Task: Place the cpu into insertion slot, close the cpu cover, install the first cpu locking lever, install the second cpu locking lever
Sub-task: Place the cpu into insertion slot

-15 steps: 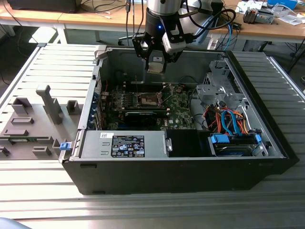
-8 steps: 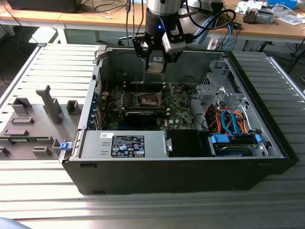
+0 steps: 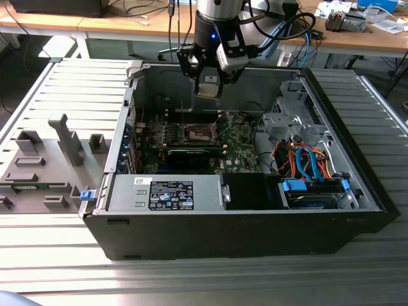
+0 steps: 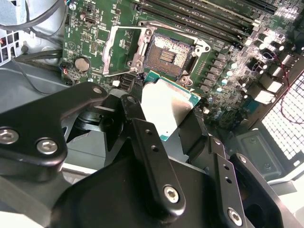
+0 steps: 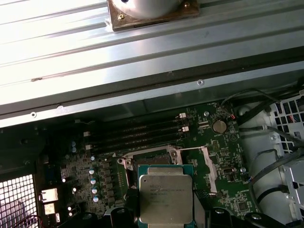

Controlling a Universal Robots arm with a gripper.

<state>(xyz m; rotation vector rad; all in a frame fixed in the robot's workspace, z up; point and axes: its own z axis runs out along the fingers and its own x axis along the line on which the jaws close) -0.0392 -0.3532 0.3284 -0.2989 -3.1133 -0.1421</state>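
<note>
The cpu [image 5: 165,198] sits pinched flat in the end effector [image 3: 209,84]; below it lies the bared insertion slot [image 4: 167,54], its cpu cover [image 4: 121,50] swung open.

Slatted metal table [image 3: 191,280], wooden desks [image 3: 38,21] behind

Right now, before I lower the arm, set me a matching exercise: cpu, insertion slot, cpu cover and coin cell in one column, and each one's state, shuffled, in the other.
Things:
1. cpu
2. insertion slot
3. cpu cover
4. coin cell

States:
A. flipped open beside the slot
B. round and silver, seated on the green motherboard
C. clamped in the gripper, above the board
D. empty, contacts bare

Pairs: 1-C, 2-D, 3-A, 4-B.
</note>
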